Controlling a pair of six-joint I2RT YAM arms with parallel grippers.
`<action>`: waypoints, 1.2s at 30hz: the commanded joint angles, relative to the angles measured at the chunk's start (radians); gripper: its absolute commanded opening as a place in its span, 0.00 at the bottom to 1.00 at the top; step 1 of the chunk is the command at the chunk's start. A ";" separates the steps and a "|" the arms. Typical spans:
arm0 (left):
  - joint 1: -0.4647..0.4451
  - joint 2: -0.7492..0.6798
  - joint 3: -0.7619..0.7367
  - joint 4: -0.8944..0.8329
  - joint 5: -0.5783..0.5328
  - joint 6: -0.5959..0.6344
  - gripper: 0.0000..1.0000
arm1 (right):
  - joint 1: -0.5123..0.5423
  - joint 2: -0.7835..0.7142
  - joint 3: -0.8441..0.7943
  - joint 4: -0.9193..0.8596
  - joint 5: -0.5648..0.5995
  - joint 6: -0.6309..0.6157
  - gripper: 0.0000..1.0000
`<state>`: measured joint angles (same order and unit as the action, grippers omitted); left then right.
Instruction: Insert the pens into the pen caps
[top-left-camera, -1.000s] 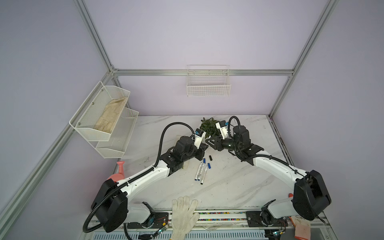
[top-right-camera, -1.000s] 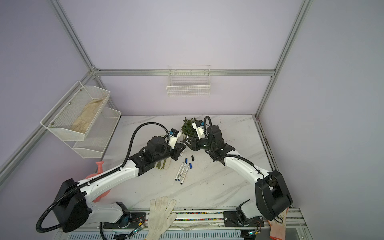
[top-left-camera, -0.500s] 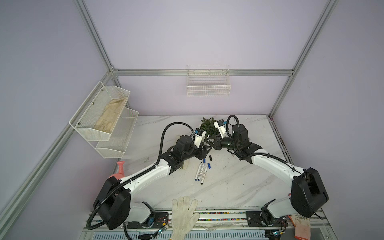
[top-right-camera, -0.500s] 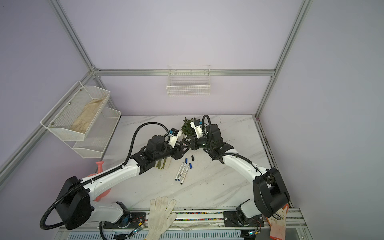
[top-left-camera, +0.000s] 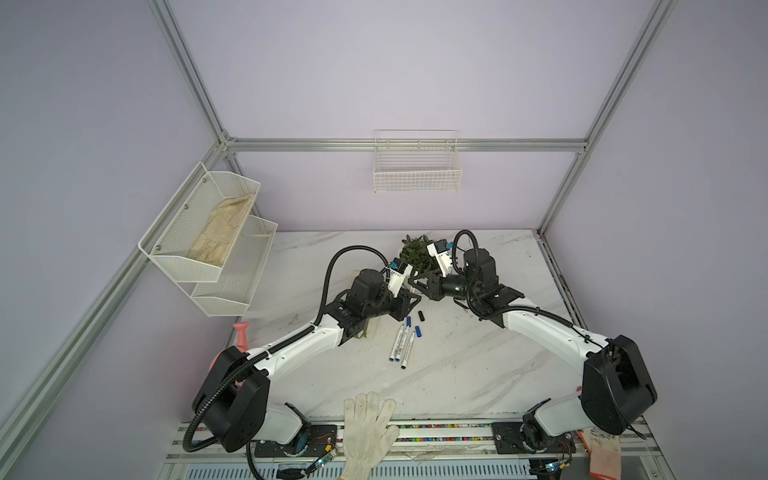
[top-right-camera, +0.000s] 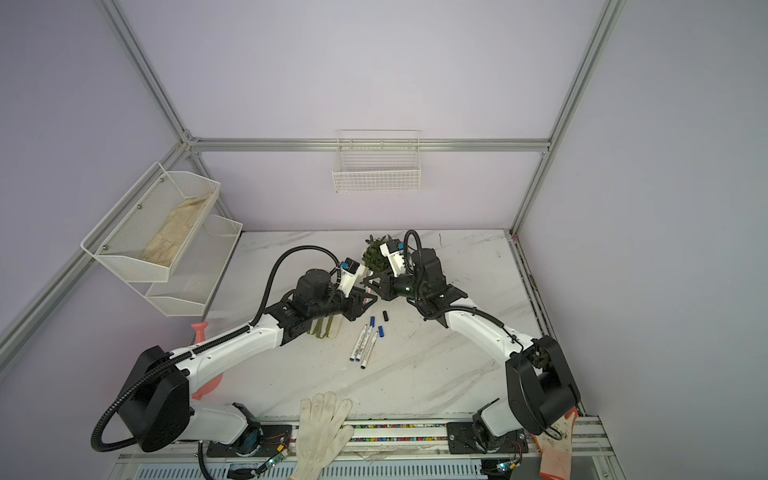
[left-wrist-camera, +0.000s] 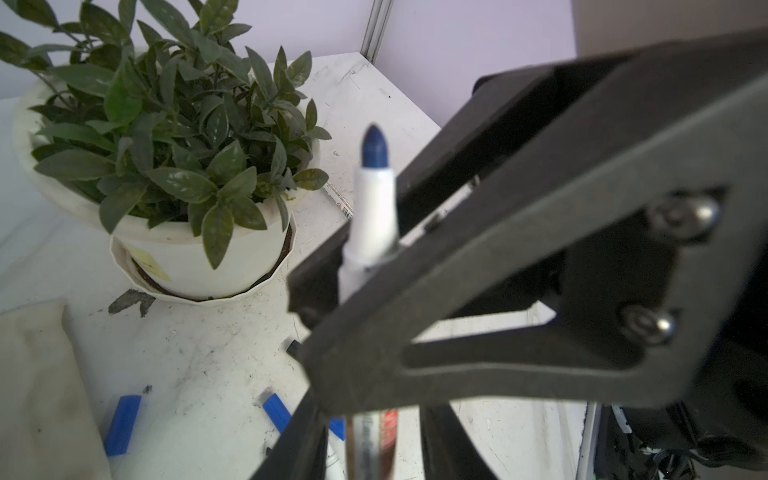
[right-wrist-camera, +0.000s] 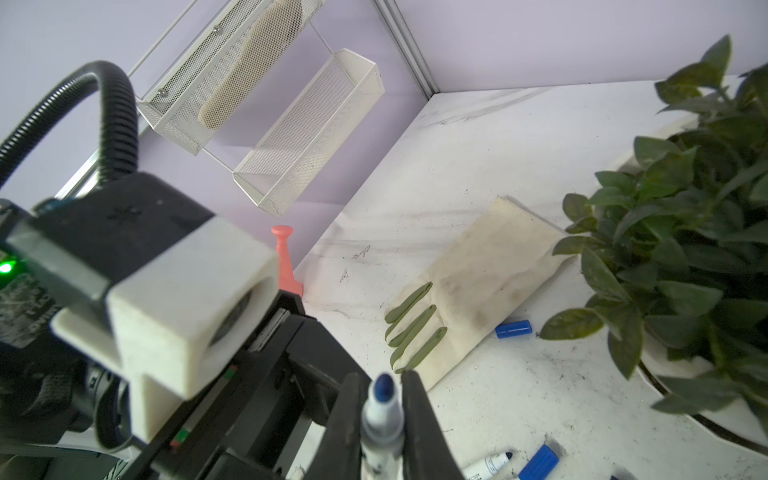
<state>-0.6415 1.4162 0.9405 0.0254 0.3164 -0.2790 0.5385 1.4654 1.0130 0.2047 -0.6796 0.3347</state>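
Observation:
A white-barrelled pen with a bare blue tip hangs in the air near the plant. My right gripper is shut on this pen just behind the tip. The jaws of my left gripper stand either side of the barrel, with a gap showing on each side. In both top views the two grippers meet nose to nose. Three pens lie together on the table below. Two blue pen caps and a black one lie beside them.
A potted plant stands just behind the grippers. A cream glove with olive-green fingertips lies under the left arm. A white glove hangs over the front edge. A wire shelf is on the left wall and a wire basket on the back wall.
The two grippers have stayed close together over the table. The right one has shut on the pen near its tip. The left one's jaws have come off the barrel.

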 joint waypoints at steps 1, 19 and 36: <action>0.005 0.025 0.018 0.047 0.044 0.003 0.23 | -0.002 0.010 0.023 0.002 -0.026 0.004 0.00; 0.180 -0.127 -0.222 0.135 -0.314 -0.277 0.00 | 0.089 -0.007 -0.068 -0.292 0.266 -0.131 0.34; 0.179 -0.114 -0.221 0.106 -0.208 -0.247 0.00 | 0.198 0.248 -0.035 -0.326 0.563 -0.134 0.29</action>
<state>-0.4595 1.3125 0.7567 0.1070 0.0830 -0.5377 0.7349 1.6928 0.9520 -0.1020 -0.1886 0.2039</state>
